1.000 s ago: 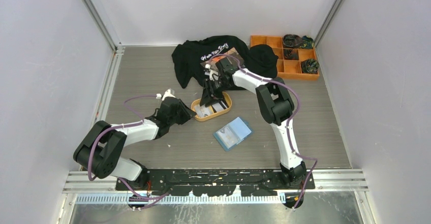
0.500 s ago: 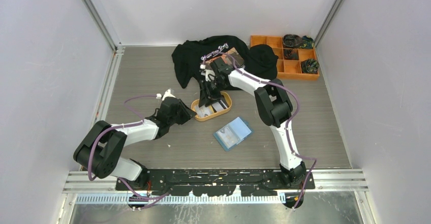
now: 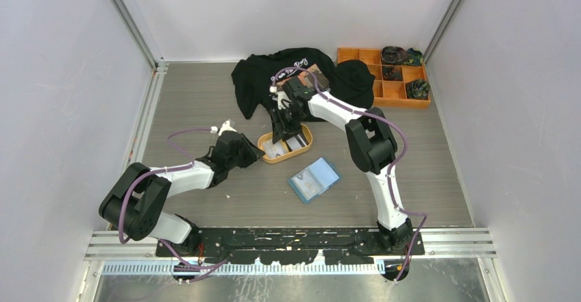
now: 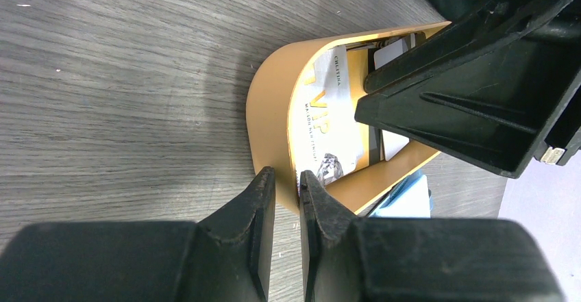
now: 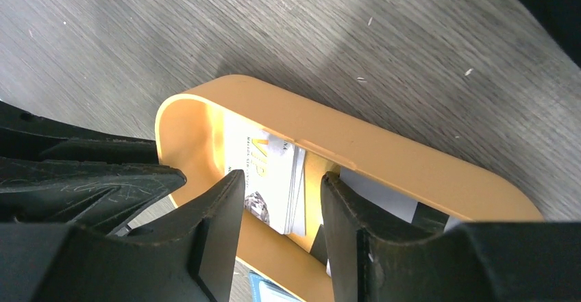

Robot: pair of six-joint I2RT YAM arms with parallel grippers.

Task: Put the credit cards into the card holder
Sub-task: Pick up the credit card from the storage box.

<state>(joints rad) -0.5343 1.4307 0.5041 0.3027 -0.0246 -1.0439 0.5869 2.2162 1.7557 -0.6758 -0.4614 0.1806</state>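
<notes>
Orange plastic forms the oval tray, which sits mid-table with its long axis running from near-left to far-right in the top view.

Credit cards lie inside it. The top card of a stack at the tray's left end is white and bears "VIP" in gold letters. The line of small print beside the letters is too fine to read. More cards, white and dark, lie toward the tray's other end.

Left gripper: its fingers are pinched on the tray's rounded left end wall, one finger outside and one inside.

Right gripper: it points down into the tray with its fingers apart on either side of the VIP stack. A clear gap shows on one side of the stack, and nothing is held.

Card holder: teal-blue, it lies open and flat on the grey wood-grain table, just near-right of the tray and apart from it. Its light pockets face up, and its long axis runs roughly parallel to the tray's.

A black T-shirt lies at the far side. Its pale script print is not legible. An orange compartment box stands at the far right.
</notes>
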